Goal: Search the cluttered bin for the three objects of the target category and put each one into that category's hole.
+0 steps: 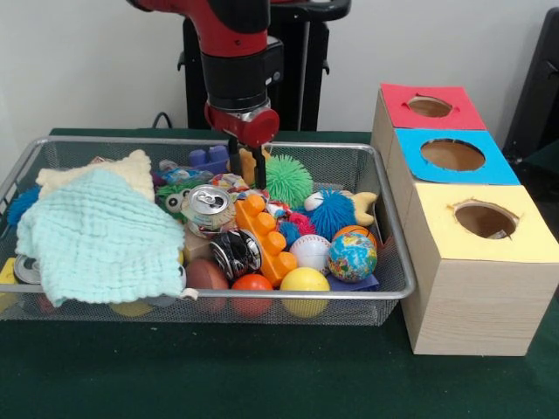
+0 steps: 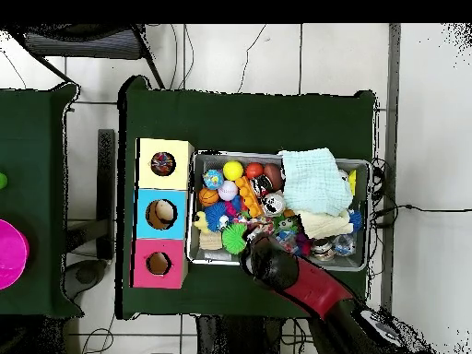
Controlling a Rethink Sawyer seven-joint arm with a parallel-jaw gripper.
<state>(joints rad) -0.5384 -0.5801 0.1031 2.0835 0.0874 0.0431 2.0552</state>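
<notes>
Because the mint waffle cloth is blanketing the wire bin's lower-left clutter, the gripper is probing upper-centre, fingers slightly spread, empty; dotted cloths mostly hidden; yellow hole waiting right.

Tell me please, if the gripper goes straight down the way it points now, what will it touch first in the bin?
Probably the green spiky ball or the small toys beside it, at the far side of the bin. The gripper hangs just above that clutter, but depth is unclear, so which it meets first is uncertain.
</notes>
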